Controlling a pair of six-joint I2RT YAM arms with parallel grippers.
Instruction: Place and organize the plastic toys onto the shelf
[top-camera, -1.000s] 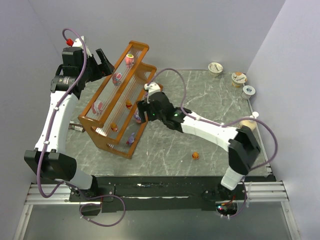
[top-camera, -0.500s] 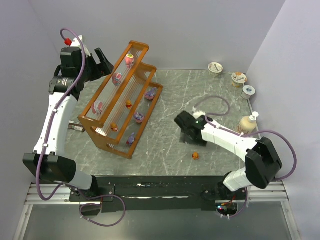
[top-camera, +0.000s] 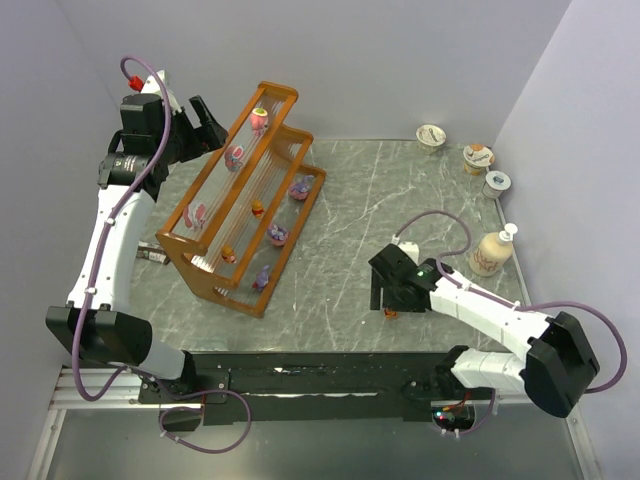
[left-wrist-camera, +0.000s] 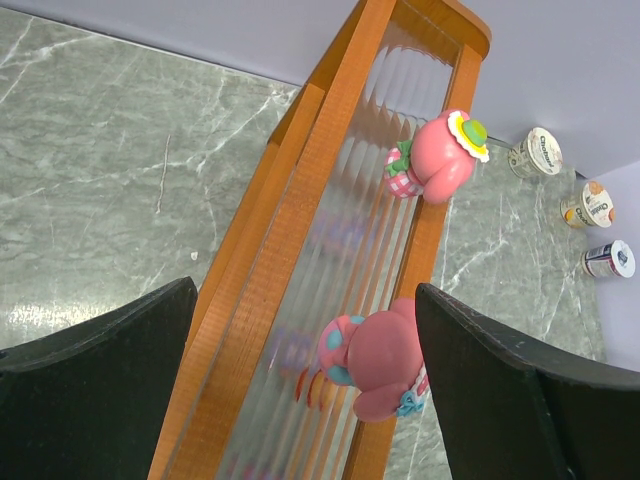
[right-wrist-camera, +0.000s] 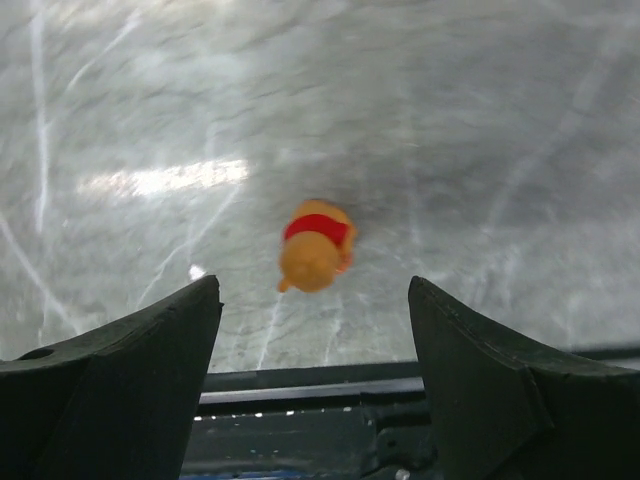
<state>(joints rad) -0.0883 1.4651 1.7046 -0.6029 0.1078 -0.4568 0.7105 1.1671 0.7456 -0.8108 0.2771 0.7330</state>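
The right pincer (right-wrist-camera: 312, 290), jaws spread wide and empty, is hovering over the lone orange toy (right-wrist-camera: 315, 245) resting on the tabletop (right-wrist-camera: 480, 120), well apart from the shelf (top-camera: 283, 97); a sound grasp is likely calling for centring the toy between the jaws before descending and closing

Shelf (top-camera: 243, 198) on table's (top-camera: 400, 200) left; 1 toy (top-camera: 391, 313) right of it, near front.

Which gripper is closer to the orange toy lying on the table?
Right. The right gripper hangs just above the orange toy, fingers open; the left gripper is far across the table, at the top of the shelf.
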